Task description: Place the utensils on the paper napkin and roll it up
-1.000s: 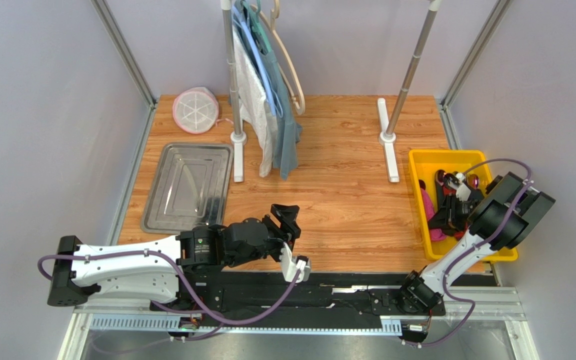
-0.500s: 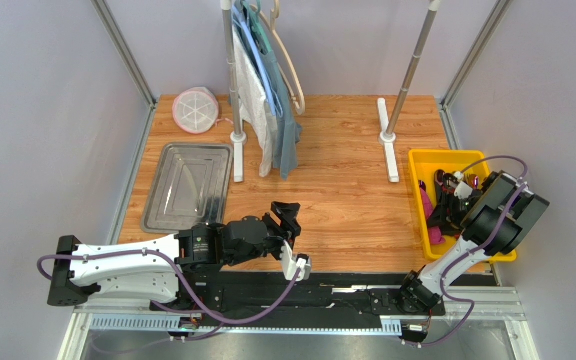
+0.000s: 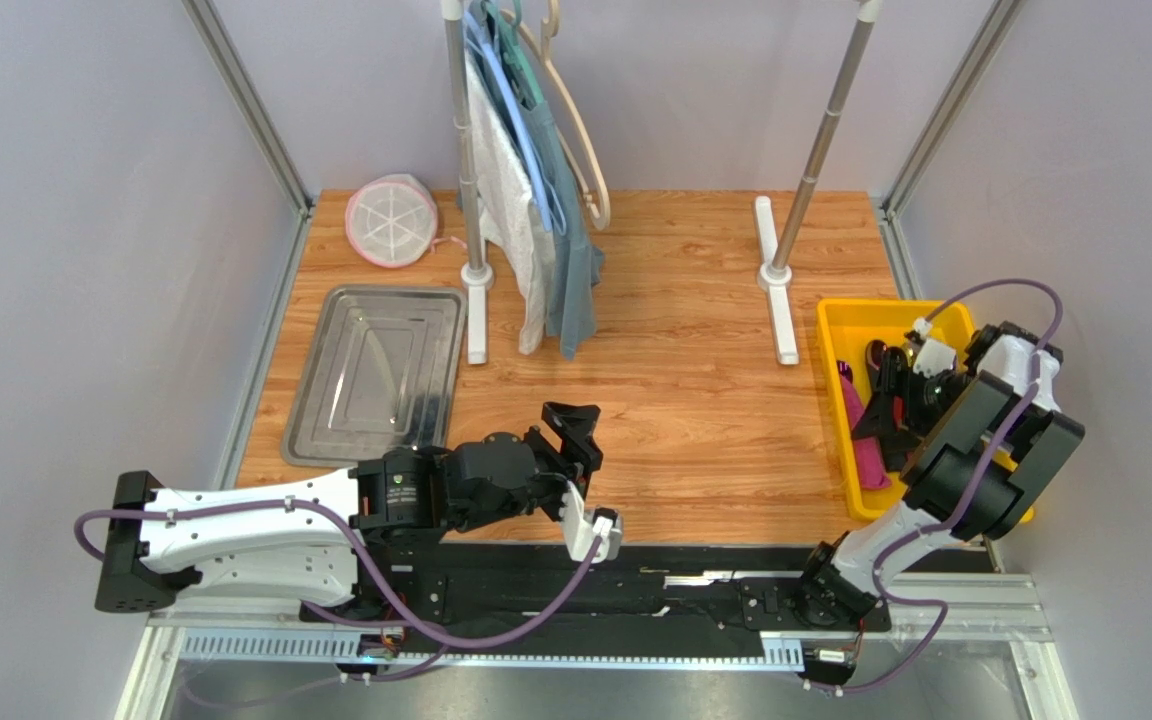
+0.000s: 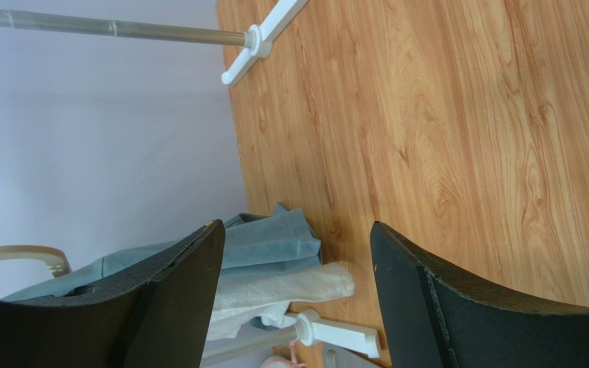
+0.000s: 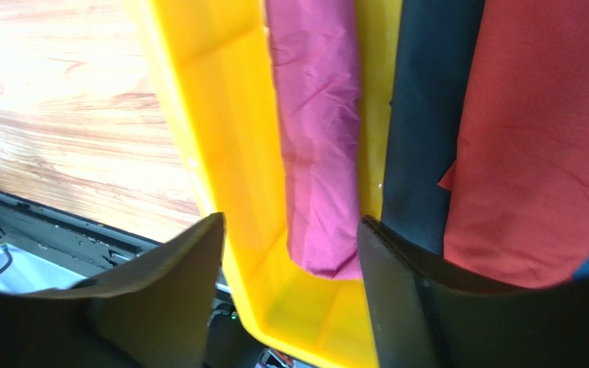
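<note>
at the right edge of the counter (image 3: pixel 687 375), a yellow bin (image 5: pixel 198 115) holds the paper napkin (image 5: pixel 317 138). it lies as a long, folded strip against the bin's left wall. its long axis runs far to near, and its near end sits close to the bin's near-left corner. just right of it, a dark blue bundle (image 5: pixel 420 130) and a red bundle (image 5: pixel 528 138) lie along the same line. the right pincer (image 5: pixel 290 230) hangs over the bin with its jaws released and nothing in them; in the wrist view the napkin's near end shows in the gap between them. the utensils (image 3: pixel 874 357) show only as small dark glossy bits at the far end of the bin, mostly hidden by the arm, so their direction cannot be told. the left pincer (image 4: pixel 294 238) is over bare counter near the middle of the near edge, jaws spread and empty.
</note>
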